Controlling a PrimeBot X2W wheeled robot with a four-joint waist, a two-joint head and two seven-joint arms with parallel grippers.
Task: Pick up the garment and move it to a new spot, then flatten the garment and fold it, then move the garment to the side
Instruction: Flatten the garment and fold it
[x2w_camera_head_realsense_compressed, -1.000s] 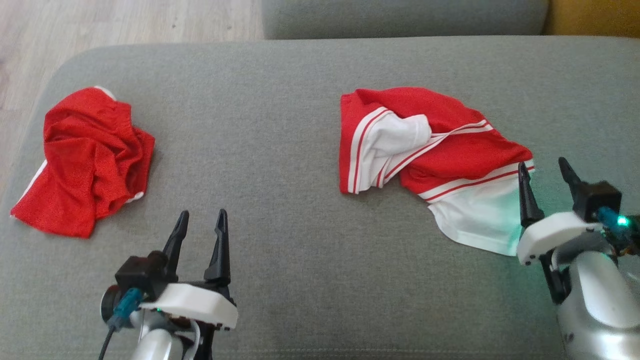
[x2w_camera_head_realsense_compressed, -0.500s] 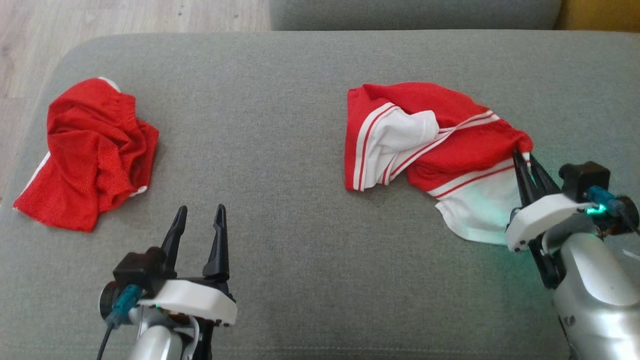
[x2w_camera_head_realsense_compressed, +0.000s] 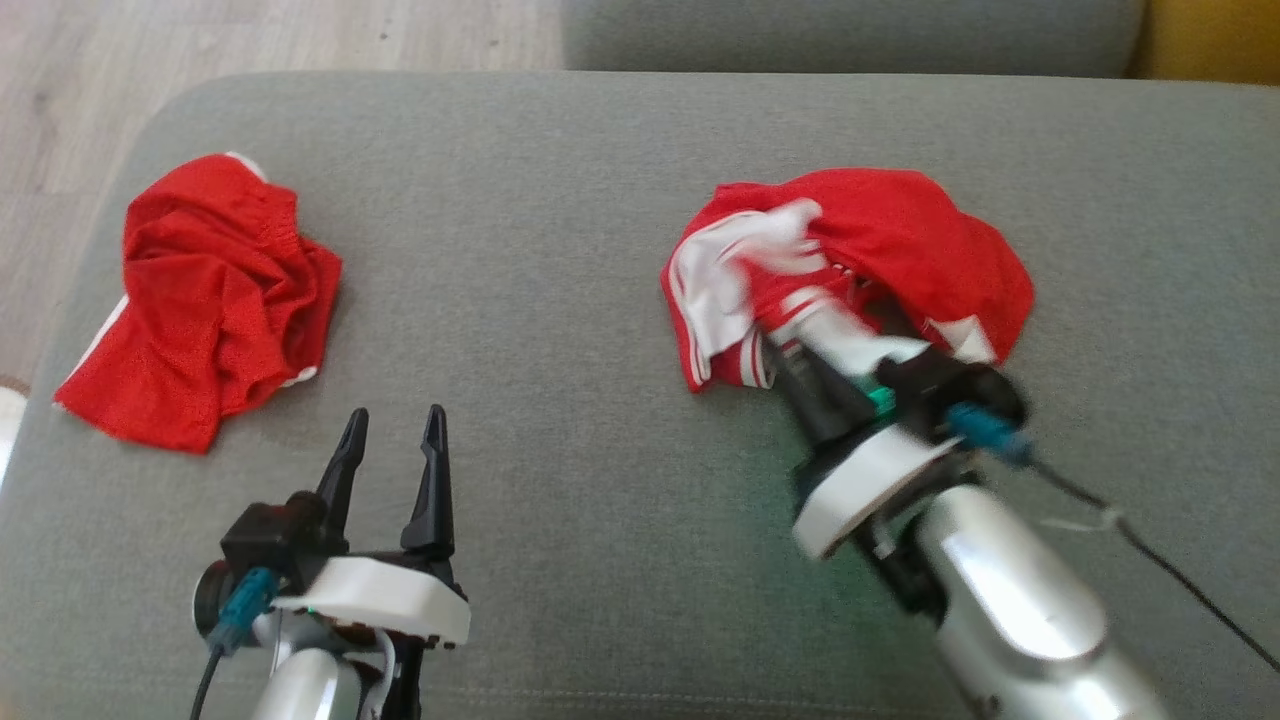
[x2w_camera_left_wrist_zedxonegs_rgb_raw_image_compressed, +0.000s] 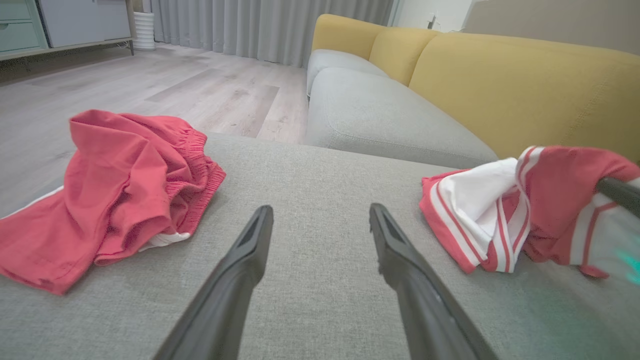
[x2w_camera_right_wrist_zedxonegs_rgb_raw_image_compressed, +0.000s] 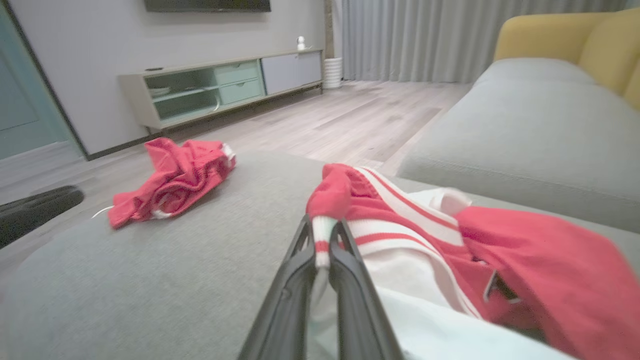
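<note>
Grey sofa cushion (x2w_camera_head_realsense_compressed: 560, 230) with wood floor (x2w_camera_head_realsense_compressed: 300, 40) beyond it. Right fingers (x2w_camera_right_wrist_zedxonegs_rgb_raw_image_compressed: 350, 285), closed together, pinch a striped hem of the red-and-white garment (x2w_camera_head_realsense_compressed: 900, 240), which lies bunched on the cushion just ahead of and around them. Left fingers (x2w_camera_left_wrist_zedxonegs_rgb_raw_image_compressed: 250, 255), spread wide and holding nothing, hover over bare cushion; red shorts (x2w_camera_head_realsense_compressed: 220, 290) with an elastic waistband lie crumpled ahead and to their left, well apart from the garment, which sits to their right.
</note>
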